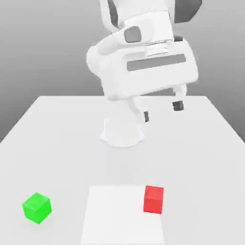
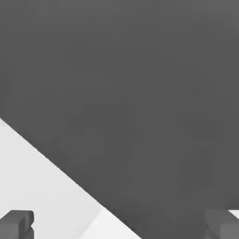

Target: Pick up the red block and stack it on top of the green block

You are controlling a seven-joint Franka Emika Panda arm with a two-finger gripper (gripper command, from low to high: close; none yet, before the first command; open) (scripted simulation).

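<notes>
The red block (image 1: pixel 153 199) is plain bright red, the green block (image 1: pixel 36 207) plain bright green, the worktop (image 1: pixel 57 143) pale grey-white.

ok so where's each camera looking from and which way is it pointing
Exterior view: off the arm, facing the robot across the table, looking slightly down on the red block, the green block, the arm and its open gripper.
Hand view: on the hand, looking past the fingertips at the table edge and the dark background.
Shared: the gripper and the white table.

Red block (image 1: pixel 153 199) on white patch — green block (image 1: pixel 36 207) well apart.
</notes>
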